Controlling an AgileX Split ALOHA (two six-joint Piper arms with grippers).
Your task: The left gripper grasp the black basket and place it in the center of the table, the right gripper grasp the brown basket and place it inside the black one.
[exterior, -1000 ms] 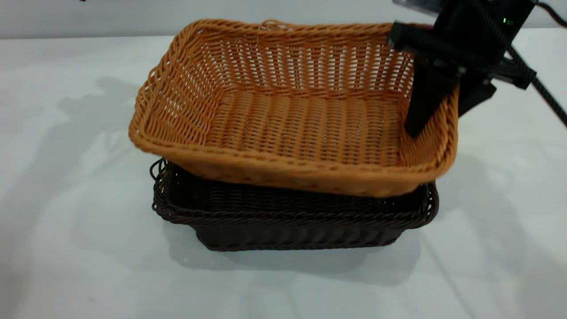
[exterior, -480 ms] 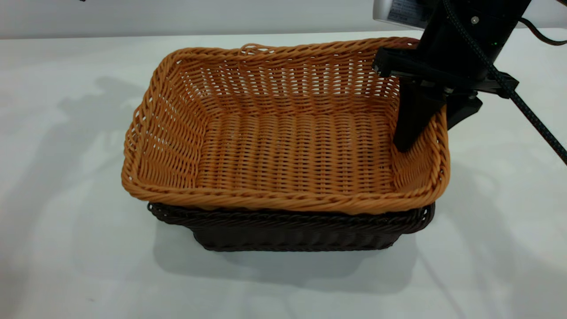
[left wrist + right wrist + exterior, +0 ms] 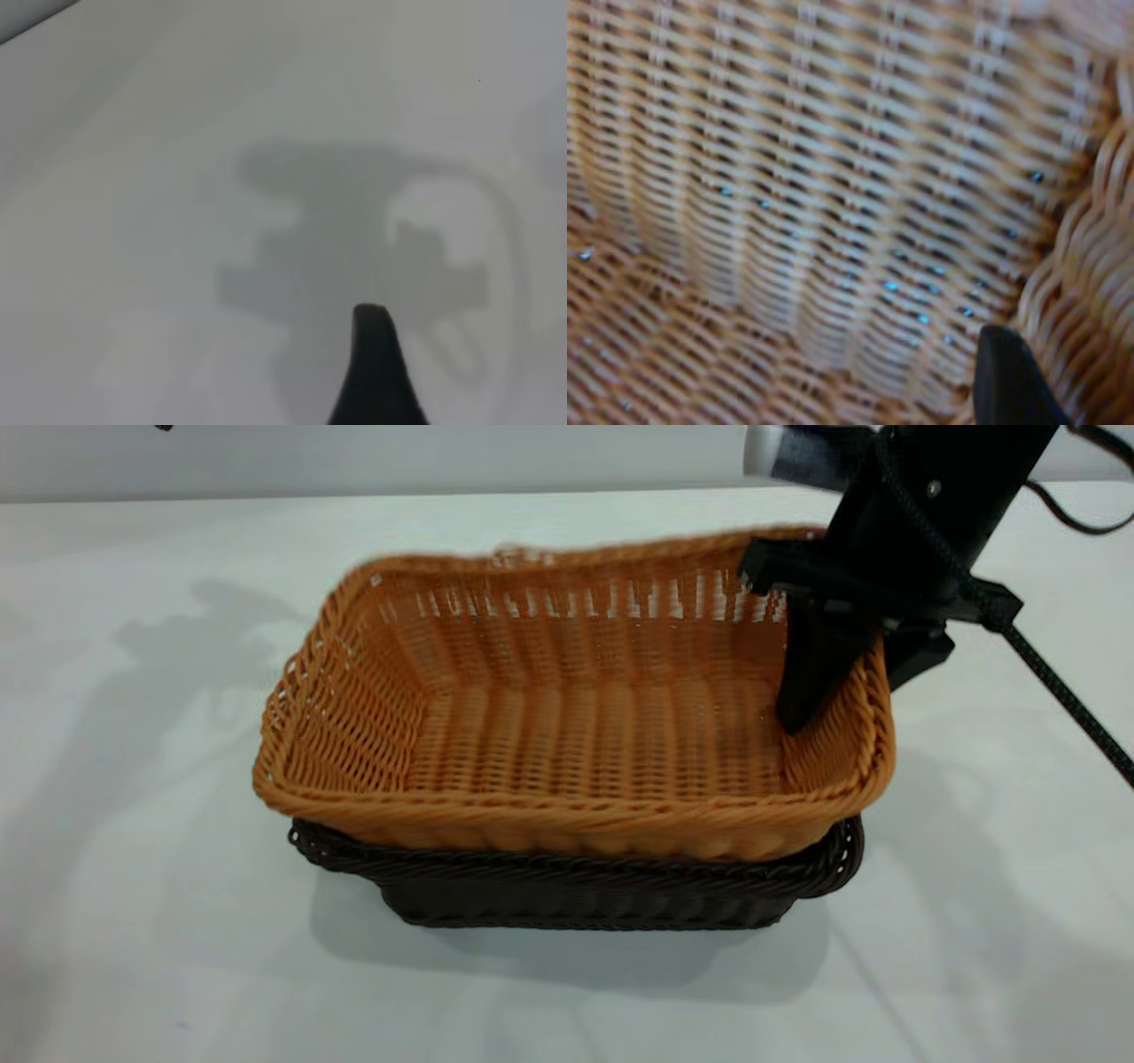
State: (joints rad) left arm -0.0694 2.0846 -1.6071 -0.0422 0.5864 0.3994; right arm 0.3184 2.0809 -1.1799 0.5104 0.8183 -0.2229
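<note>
The brown basket (image 3: 585,726) sits nested in the black basket (image 3: 576,886) at the middle of the table (image 3: 133,912), its rim a little above the black one's braided rim. My right gripper (image 3: 864,677) is opening on the brown basket's right-hand wall, one dark finger inside and the other outside. The right wrist view shows the inner finger (image 3: 1010,381) against the orange weave (image 3: 833,204). Only the black basket's front wall and rim show. My left gripper (image 3: 372,372) hangs over bare table, away from both baskets and outside the exterior view.
Pale table surface (image 3: 133,177) surrounds the baskets on all sides. The right arm's cable (image 3: 1063,700) runs down to the right of the baskets. A pale wall (image 3: 354,452) lies beyond the table's far edge.
The brown basket has come down from a tilted hold above the black basket into it. The right gripper went down and slightly left with it. The black basket stayed put.
</note>
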